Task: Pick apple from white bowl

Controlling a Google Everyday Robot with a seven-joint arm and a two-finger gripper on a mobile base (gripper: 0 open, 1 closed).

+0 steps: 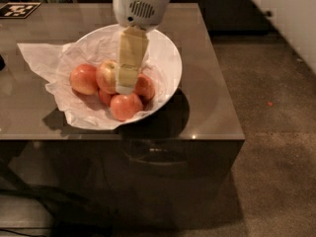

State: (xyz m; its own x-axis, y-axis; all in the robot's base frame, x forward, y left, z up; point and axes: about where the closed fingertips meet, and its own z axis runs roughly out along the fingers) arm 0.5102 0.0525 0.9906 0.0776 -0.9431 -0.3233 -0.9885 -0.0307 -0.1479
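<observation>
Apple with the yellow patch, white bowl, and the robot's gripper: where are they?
apple (106,77): camera view, its visible left side.
white bowl (168,58): camera view, bare right wall.
gripper (124,87): camera view, its tip, low inside the white bowl, just right of the apple.

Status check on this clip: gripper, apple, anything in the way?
Status: gripper low inside white bowl, against apple right edge, contact unclear. Apple sitting in bowl, not raised. Smaller apples packed close around it.
</observation>
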